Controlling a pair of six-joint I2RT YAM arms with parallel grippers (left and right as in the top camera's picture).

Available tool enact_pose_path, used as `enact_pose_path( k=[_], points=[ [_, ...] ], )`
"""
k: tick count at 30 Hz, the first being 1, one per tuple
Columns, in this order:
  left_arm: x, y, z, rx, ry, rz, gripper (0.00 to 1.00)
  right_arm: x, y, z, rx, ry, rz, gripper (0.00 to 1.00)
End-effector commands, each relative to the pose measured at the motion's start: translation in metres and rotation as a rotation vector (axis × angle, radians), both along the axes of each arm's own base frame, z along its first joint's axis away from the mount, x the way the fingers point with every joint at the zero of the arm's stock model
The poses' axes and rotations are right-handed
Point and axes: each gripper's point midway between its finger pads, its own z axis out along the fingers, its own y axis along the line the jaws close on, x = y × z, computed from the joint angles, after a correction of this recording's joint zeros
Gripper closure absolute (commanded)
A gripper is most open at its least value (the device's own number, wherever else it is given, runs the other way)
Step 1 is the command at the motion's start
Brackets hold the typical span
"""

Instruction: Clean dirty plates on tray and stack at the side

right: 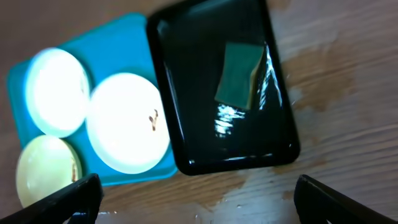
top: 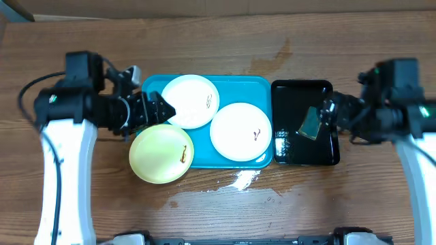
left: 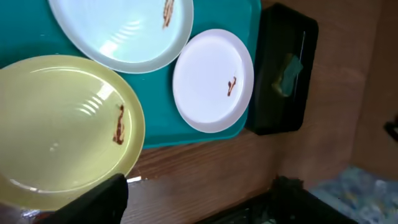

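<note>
1. Your left pincer (left: 200, 190) gapes wide, empty; the yellow plate (left: 56, 124) lies beside one finger, overhanging the blue tray (left: 158, 134).
2. Bring its rim between the fingers before closing.
3. Right pincer (right: 199, 196), wide and empty: sponge (right: 239, 82) lies ahead.

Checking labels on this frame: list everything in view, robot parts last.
white plates: 2, white, on the blue tray, each with a small dark smear
yellow-green plate: 1, pale yellow-green, overhanging one corner of the blue tray, dark smear
blue tray: 1, turquoise, middle of the table
black tray: 1, glossy black, right beside the blue tray
sponge: 1, green, in the black tray
puddle: 1, clear, on the table by the blue tray's near edge
table: 1, brown wood, under everything
left claw: 1, black, open, at the plates' edges
right claw: 1, black, open, above the black tray
</note>
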Motion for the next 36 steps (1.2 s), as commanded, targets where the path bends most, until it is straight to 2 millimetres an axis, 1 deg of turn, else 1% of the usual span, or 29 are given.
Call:
enact_pose_path(
  k=[1,2,3,4,9,13,15,18,21,23,26,31,34,36],
  points=[
    [0.011,-0.019,-0.024,0.024,0.027,-0.121,0.28,0.019,0.005,-0.033,0.049,0.142,-0.040,0.06],
    [0.014,-0.023,-0.031,0.049,0.032,-0.134,0.27,0.023,0.005,-0.045,0.049,0.180,-0.044,0.11],
    [0.017,-0.027,-0.037,0.072,0.034,-0.147,0.26,0.026,0.005,-0.052,0.050,0.203,-0.050,0.13],
    [0.020,-0.032,-0.044,0.097,0.034,-0.161,0.25,0.031,0.005,-0.061,0.054,0.227,-0.066,0.14],
    [0.035,-0.057,-0.062,0.188,0.019,-0.183,0.22,0.053,0.006,-0.093,0.060,0.269,-0.091,0.18],
    [0.043,-0.080,-0.078,0.267,0.001,-0.204,0.22,0.060,0.001,-0.115,0.020,0.315,-0.101,0.18],
    [0.046,-0.091,-0.088,0.302,0.003,-0.214,0.21,0.063,-0.002,-0.123,-0.003,0.321,-0.103,0.18],
    [0.049,-0.105,-0.109,0.352,0.025,-0.220,0.20,0.069,-0.003,-0.134,-0.013,0.329,-0.103,0.17],
    [0.049,-0.108,-0.134,0.413,0.088,-0.194,0.19,0.070,-0.003,-0.140,-0.024,0.341,-0.102,0.17],
    [0.047,-0.109,-0.148,0.421,0.134,-0.180,0.19,0.070,-0.006,-0.140,-0.043,0.340,-0.106,0.17],
    [0.043,-0.111,-0.175,0.429,0.221,-0.182,0.24,0.069,-0.007,-0.141,-0.053,0.339,-0.108,0.17],
    [0.035,-0.107,-0.205,0.463,0.318,-0.193,0.27,0.070,-0.007,-0.148,-0.051,0.331,-0.107,0.17],
    [0.030,-0.106,-0.220,0.476,0.364,-0.195,0.32,0.071,-0.007,-0.158,-0.049,0.319,-0.107,0.17],
    [0.029,-0.107,-0.227,0.484,0.381,-0.201,0.33,0.071,-0.007,-0.163,-0.049,0.315,-0.107,0.17]
  ],
)
